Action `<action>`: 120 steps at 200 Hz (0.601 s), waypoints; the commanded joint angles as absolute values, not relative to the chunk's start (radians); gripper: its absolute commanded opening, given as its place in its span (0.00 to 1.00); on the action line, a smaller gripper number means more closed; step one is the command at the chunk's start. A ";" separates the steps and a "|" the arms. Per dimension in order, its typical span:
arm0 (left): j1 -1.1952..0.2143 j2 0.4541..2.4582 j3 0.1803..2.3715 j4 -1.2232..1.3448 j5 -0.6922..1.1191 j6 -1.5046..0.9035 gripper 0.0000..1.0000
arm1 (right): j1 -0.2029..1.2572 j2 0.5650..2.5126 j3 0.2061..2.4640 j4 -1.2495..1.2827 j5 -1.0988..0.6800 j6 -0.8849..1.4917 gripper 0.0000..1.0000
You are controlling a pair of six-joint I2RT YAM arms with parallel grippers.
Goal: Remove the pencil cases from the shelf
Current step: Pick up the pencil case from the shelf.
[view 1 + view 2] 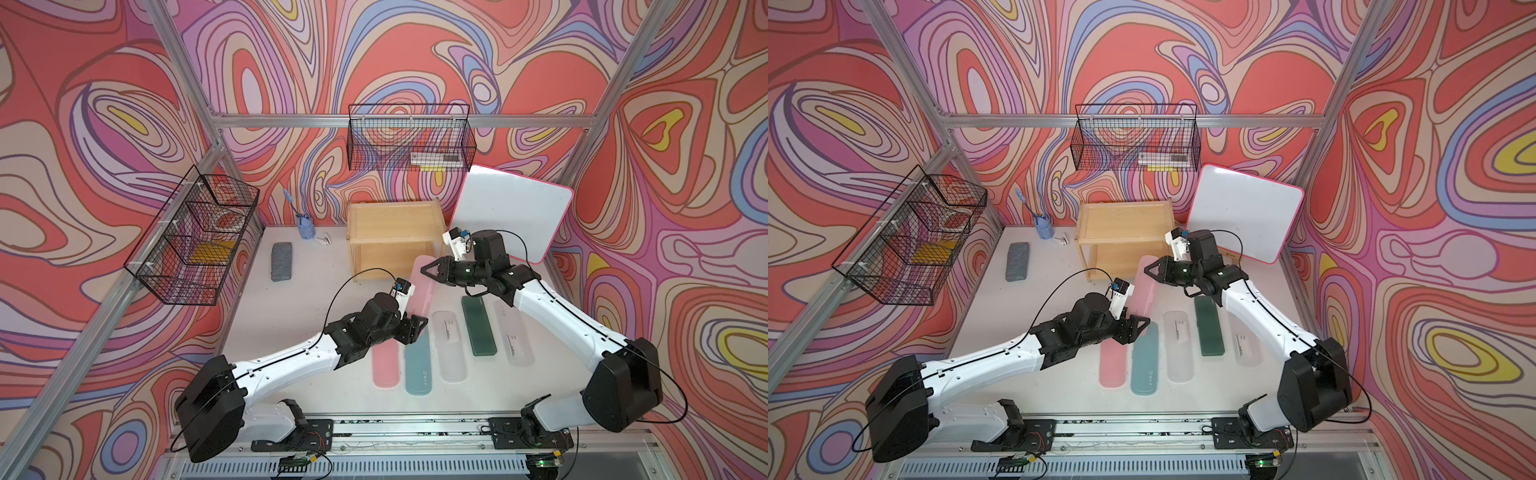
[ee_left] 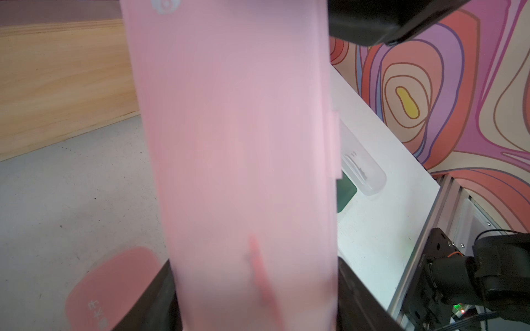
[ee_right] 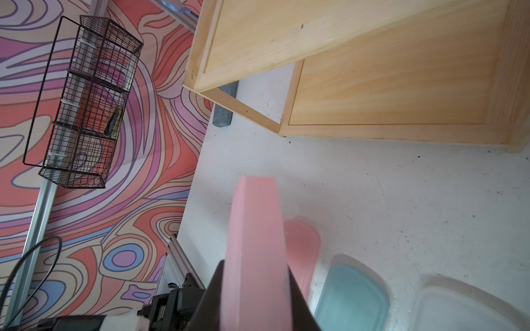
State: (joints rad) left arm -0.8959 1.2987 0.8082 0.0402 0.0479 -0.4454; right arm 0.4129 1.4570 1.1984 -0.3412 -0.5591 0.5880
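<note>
- Two grippers share your pale pink rounded-end plastic pencil case (image 1: pixel 420 293). The right gripper (image 1: pixel 424 272) is pinched fully onto its thin far end. The left gripper (image 1: pixel 416 330) is half spread, with fingers (image 2: pixel 160 292) against both long edges.
- It is held up in front of the light wooden two-tier shelf (image 1: pixel 390 224), just beside the front right leg.
- You have a row of five flat plastic cases (image 1: pixel 451 353) beneath, and bare white table (image 1: pixel 307 307) towards the grey felt block (image 1: pixel 282 262).

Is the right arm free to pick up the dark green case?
Probably not yet: the right pincer is shut on a pink case held in the air, with the left pincer around its other end. The dark green case lies uncovered.
</note>
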 commanded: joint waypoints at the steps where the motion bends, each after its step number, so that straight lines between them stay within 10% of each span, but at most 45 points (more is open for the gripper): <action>1: -0.910 1.314 0.845 0.068 0.090 -0.398 0.57 | 0.442 1.457 1.186 -0.313 -0.590 0.598 0.23; 37: -0.910 1.321 0.850 0.058 0.094 -0.396 0.50 | 0.450 1.469 1.186 -0.308 -0.592 0.596 0.30; 87: -0.910 1.284 0.865 -0.038 0.000 -0.381 0.43 | 0.452 1.476 1.178 -0.296 -0.563 0.592 0.98; 120: -0.910 1.218 0.894 -0.243 -0.221 -0.366 0.43 | 0.450 1.480 1.202 -0.336 -0.472 0.577 0.98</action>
State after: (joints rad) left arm -0.9104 1.2861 0.8387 -0.0647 -0.0242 -0.3916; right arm 0.4484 1.4628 1.1919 -0.3164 -0.5510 0.5953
